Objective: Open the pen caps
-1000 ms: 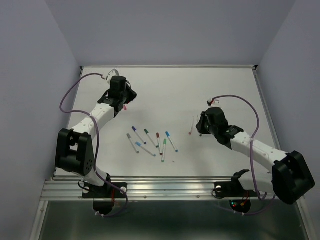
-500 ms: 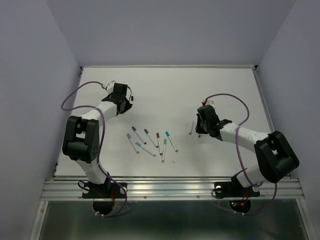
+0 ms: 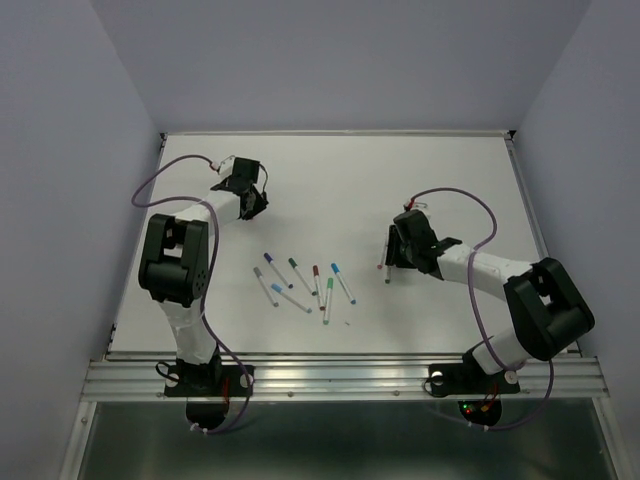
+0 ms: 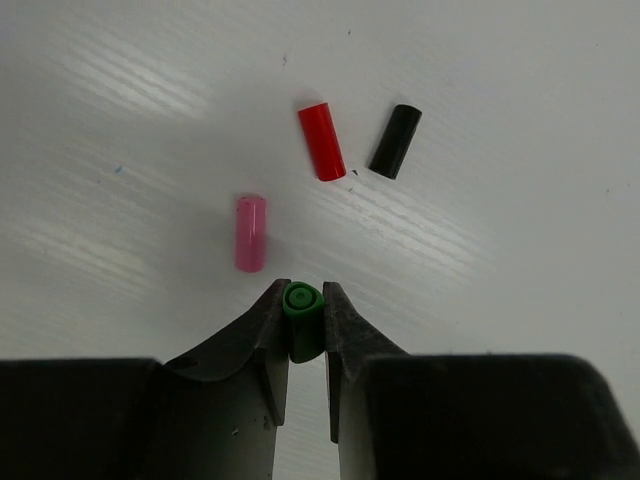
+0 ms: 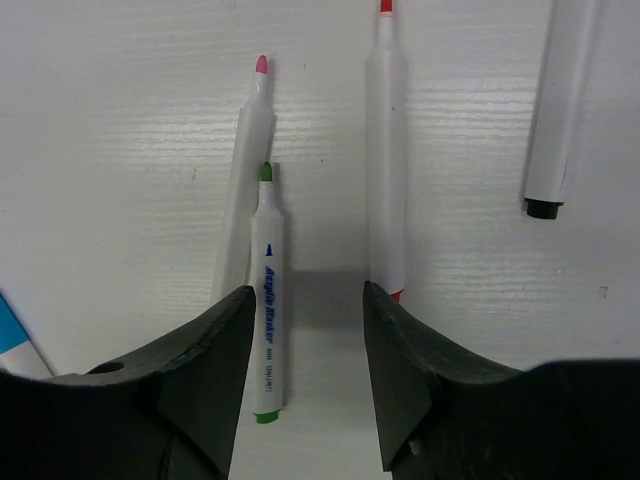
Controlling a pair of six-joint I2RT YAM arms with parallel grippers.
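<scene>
1. A green cap [image 4: 302, 306] is pinched end-on between the closed fingers of the left gripper [image 4: 303, 292], just above the white table [image 3: 400, 170].
2. Three loose caps lie on the table beyond that gripper. A pink cap [image 4: 250, 233] is nearest, just off the fingertips. A red cap [image 4: 322, 141] and a black cap [image 4: 395, 141] lie farther out, near each other but not touching.
3. In the overhead view the left gripper sits at the table's far left, well apart from everything else.
4. The right gripper [image 5: 307, 300] hovers low over the right half of the table. Its fingers are spread apart and hold nothing.
5. An uncapped green pen [image 5: 267, 300] lies flat on the table in the gap between those fingers, close to the left one, with its tip pointing away from the gripper.
6. An uncapped pink pen [image 5: 245, 190] lies against the green pen's left side and reaches farther out.
7. A red pen [image 5: 386, 150] lies to the right of the green one, running out from the right finger.
8. A black pen [image 5: 560, 100] lies farther right, apart from the others.
9. A loose cluster of capped pens [image 3: 328, 300] lies at the table's middle, between the two arms.
</scene>
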